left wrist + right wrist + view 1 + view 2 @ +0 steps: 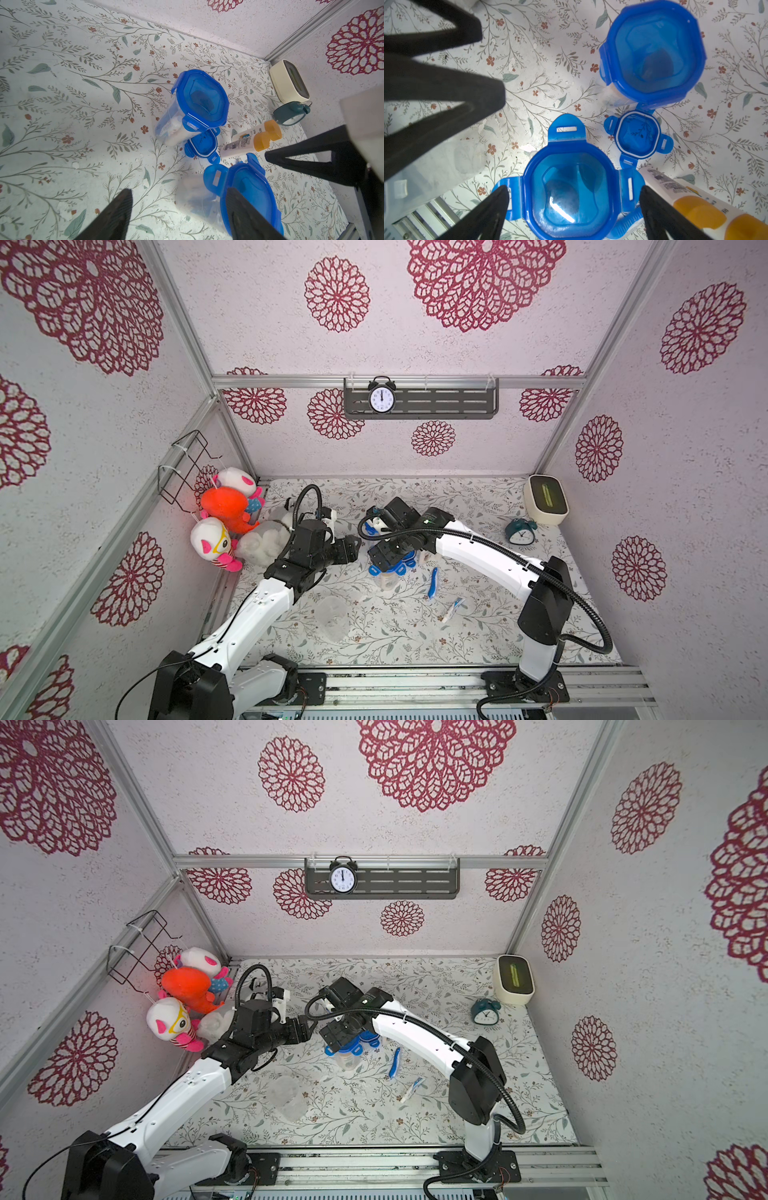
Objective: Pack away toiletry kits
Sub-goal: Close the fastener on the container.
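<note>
My right gripper (574, 216) is open, its fingers on either side of a clear cup's blue lid (571, 191), whose tabs stick out unlatched. In a top view that cup (390, 572) stands mid-table under the right gripper (384, 558). My left gripper (180, 218) is open just left of it, nothing held. Behind it stands a cup with a latched lid (199, 99), then a loose blue lid (202, 143) and two orange-capped bottles (249, 139) lying flat. An empty lidless cup (332, 616), a blue toothbrush (433, 581) and a toothpaste tube (453, 609) lie nearer the front.
Plush toys (226, 522) crowd the left wall under a wire basket (187, 468). A teal alarm clock (520, 531) and a white box (545, 499) sit at the back right. A grey shelf (457, 400) with a black clock hangs on the back wall.
</note>
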